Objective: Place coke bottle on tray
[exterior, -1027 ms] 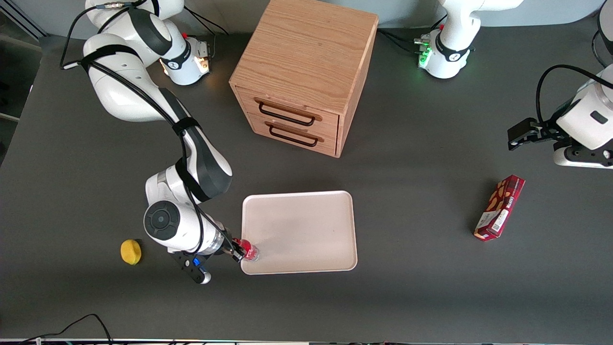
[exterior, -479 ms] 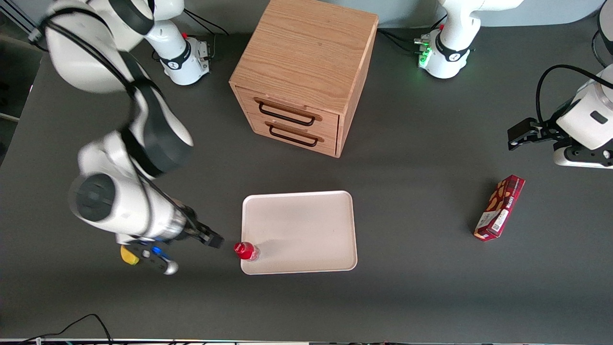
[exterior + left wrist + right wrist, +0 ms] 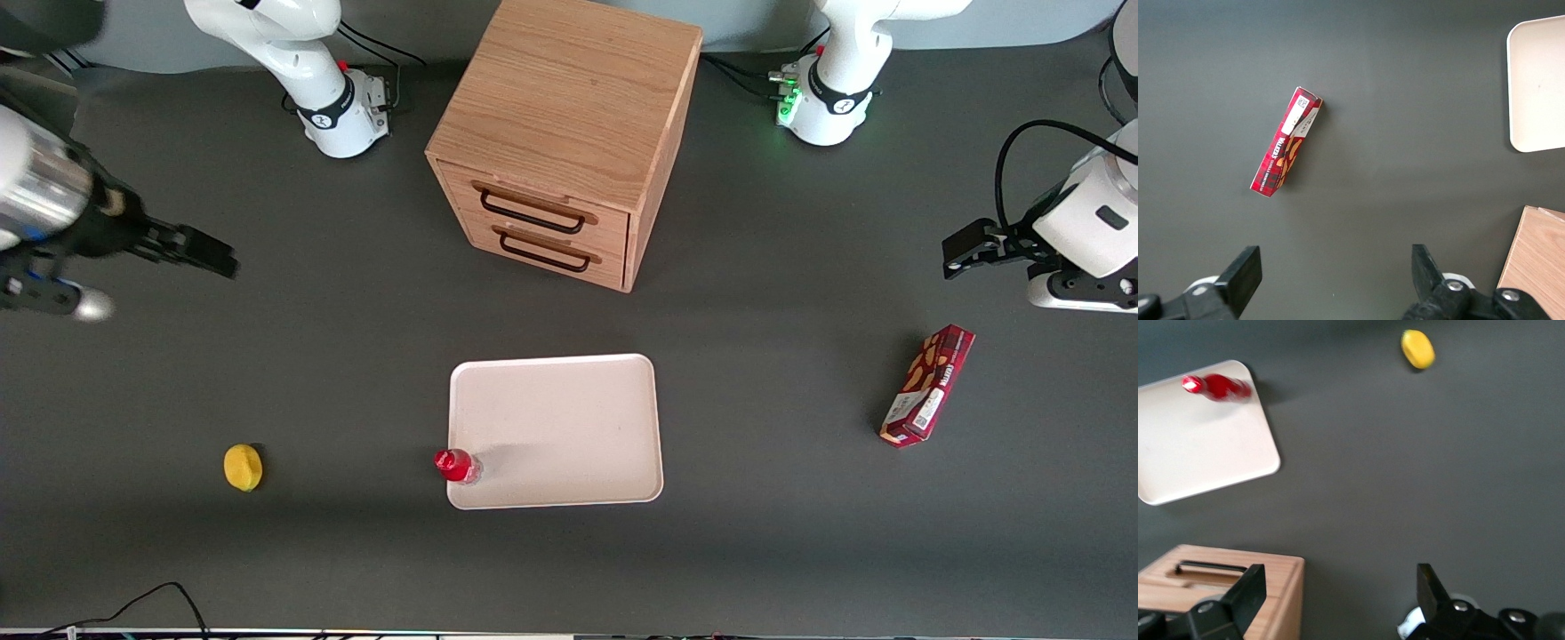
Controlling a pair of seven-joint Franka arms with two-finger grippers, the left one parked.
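Red coke bottle on tray; jaws apart

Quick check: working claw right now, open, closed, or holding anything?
Claw: open, holding nothing, raised toward the working arm's end of the table, apart from the coke bottle standing on the tray.

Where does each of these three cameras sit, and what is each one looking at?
Front view: high above, looking down on the tray, coke bottle, drawer cabinet; the working arm's gripper shows, raised, open.
Right wrist view: on that arm, looking down past its fingers.
Left wrist view: looks down at the snack box.
All three show the tray.
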